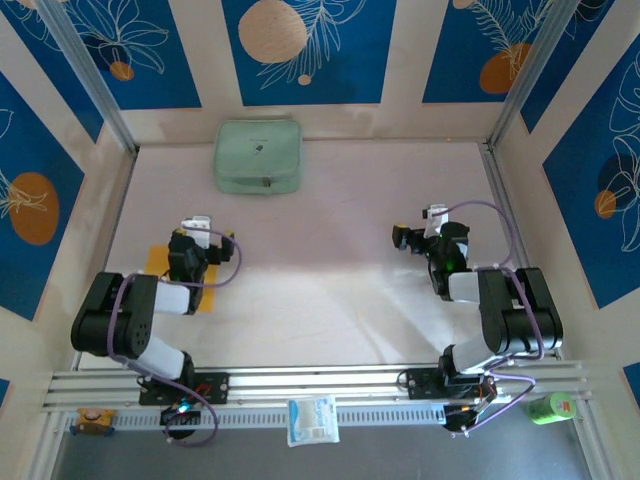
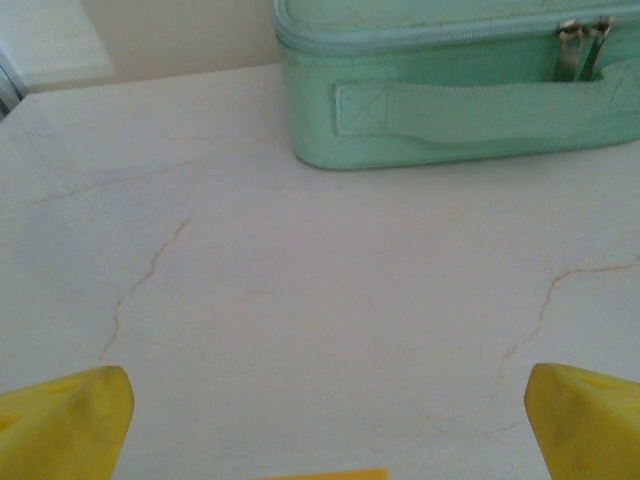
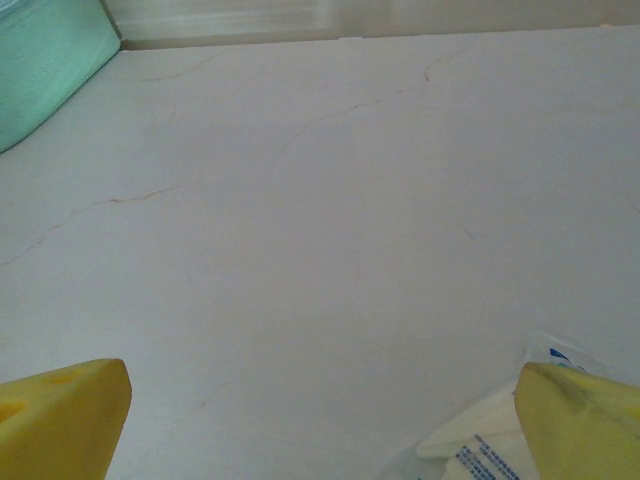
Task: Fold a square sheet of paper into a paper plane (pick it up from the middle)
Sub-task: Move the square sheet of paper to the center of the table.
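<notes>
Under the left arm (image 1: 150, 300), the square sheet of paper (image 1: 157, 263) is mostly hidden; left end effector (image 1: 197, 224) and right end effector (image 1: 415, 226) gape.

Lab booth with aluminium rails (image 1: 320, 381) and blue panels (image 1: 310, 50)

The pouch (image 1: 258, 156) is mint green, the table (image 1: 330, 230) veined white, the half-hidden paper (image 1: 158, 262) seemingly orange-yellow.

The left gripper (image 2: 322, 412) stands wide apart, its yellow fingertips (image 2: 70, 425) in the bottom corners above the pale veined table (image 2: 300, 270). A sliver of the square sheet of paper (image 2: 325, 474) shows at the bottom edge between them. Well ahead sits a pale green pouch (image 2: 450, 140) with strap (image 2: 470, 105) and zipper pulls (image 2: 583, 45).
</notes>
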`<state>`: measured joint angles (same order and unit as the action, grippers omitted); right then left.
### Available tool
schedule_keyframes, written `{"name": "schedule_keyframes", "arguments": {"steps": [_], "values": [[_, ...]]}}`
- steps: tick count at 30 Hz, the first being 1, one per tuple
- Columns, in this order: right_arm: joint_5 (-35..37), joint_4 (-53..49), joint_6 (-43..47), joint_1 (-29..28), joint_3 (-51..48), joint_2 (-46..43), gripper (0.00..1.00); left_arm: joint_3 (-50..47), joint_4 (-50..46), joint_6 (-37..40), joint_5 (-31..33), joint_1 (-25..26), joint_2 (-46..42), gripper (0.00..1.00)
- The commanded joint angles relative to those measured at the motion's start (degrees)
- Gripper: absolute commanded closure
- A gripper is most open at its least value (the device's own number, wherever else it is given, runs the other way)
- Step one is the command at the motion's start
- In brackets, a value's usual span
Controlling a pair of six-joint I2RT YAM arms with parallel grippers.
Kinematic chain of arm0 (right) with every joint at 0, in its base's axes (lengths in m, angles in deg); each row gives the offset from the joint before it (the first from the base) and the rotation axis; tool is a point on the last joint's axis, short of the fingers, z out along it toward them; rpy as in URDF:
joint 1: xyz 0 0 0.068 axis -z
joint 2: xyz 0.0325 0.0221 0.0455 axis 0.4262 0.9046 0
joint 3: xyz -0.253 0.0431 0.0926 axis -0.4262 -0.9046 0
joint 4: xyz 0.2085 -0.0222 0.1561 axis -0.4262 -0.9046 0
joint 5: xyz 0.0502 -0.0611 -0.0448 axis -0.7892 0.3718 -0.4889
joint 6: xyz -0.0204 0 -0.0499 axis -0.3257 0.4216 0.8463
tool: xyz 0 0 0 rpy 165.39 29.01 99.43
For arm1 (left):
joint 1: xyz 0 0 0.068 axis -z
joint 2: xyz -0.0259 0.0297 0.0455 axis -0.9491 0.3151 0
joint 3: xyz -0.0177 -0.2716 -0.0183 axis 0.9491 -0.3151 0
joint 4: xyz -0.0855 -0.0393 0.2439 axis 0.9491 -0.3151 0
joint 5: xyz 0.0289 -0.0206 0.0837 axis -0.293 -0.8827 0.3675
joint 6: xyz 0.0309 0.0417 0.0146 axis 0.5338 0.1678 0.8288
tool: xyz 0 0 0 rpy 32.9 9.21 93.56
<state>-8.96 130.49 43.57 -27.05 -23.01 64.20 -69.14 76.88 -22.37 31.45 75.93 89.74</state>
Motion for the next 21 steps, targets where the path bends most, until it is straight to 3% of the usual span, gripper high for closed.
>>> {"name": "schedule_keyframes", "arguments": {"steps": [1, 5, 8, 10, 12, 15, 17, 21], "values": [[-2.27, -7.77, 1.18, -0.37, 2.48, -6.31, 0.01, 1.06, -5.96, 0.27, 0.41, 0.19, -6.94, 0.00], [-3.19, -18.35, -1.42, -0.75, 5.47, -12.12, 0.01, 5.80, -23.58, -6.99, 9.33, 0.10, -14.26, 0.00], [-4.03, -26.56, -4.47, -2.39, 8.24, -17.10, 0.01, 13.68, -44.72, -15.73, 18.29, 0.10, -16.90, 0.00], [-6.92, -34.57, -8.31, -3.38, 11.75, -19.35, 0.01, 19.11, -58.16, -21.85, 21.06, 0.01, -16.56, 0.00], [-7.74, -40.98, -16.16, -3.71, 15.08, -19.90, 0.01, 20.93, -63.60, -24.07, 19.57, -0.23, -16.18, 0.00], [-9.15, -50.57, -31.43, -2.89, 18.82, -20.41, 0.01, 19.50, -64.50, -26.70, 14.41, -1.40, -16.24, 0.00], [-18.96, -48.27, -34.73, -1.60, 17.51, -20.26, 0.01, 18.96, -65.42, -29.43, 9.83, -2.33, -15.77, 0.00], [-26.90, -44.55, -39.69, -3.59, 15.15, -19.34, 0.01, 19.55, -66.83, -32.43, 2.50, -2.80, -12.43, 0.00]]}}
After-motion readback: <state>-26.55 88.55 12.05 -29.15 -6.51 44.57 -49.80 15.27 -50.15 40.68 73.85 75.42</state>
